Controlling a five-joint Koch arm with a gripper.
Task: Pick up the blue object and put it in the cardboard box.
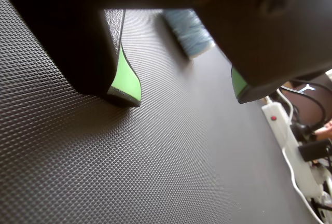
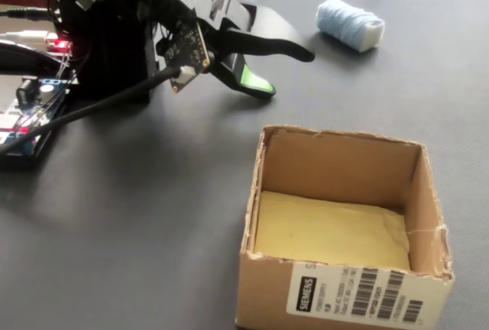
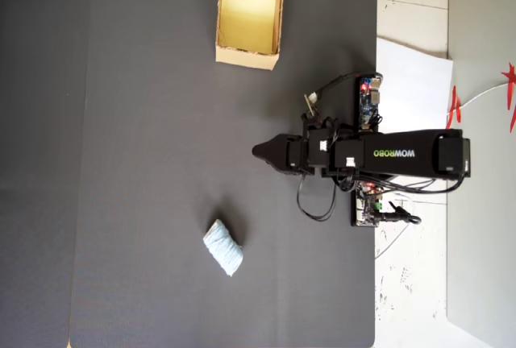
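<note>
In the wrist view the blue object (image 1: 188, 33) is only partly seen: its upper end runs behind the dark gripper (image 1: 184, 92) body, whose bulk is soft and out of focus and cut off by the top edge. The white power strip (image 1: 282, 130) at the right is cropped by the picture's edge, and the cables beyond it are a blur.

In the fixed view the cardboard box (image 2: 344, 163) loses its lower front wall to the bottom edge, so the barcode label (image 2: 355, 299) is cut short and its small print is unreadable. The circuit boards (image 2: 23, 120) are cropped at the left edge.

In the overhead view the gripper's tips merge into one dark point, and the board (image 3: 369, 100) details are too small to tell.
</note>
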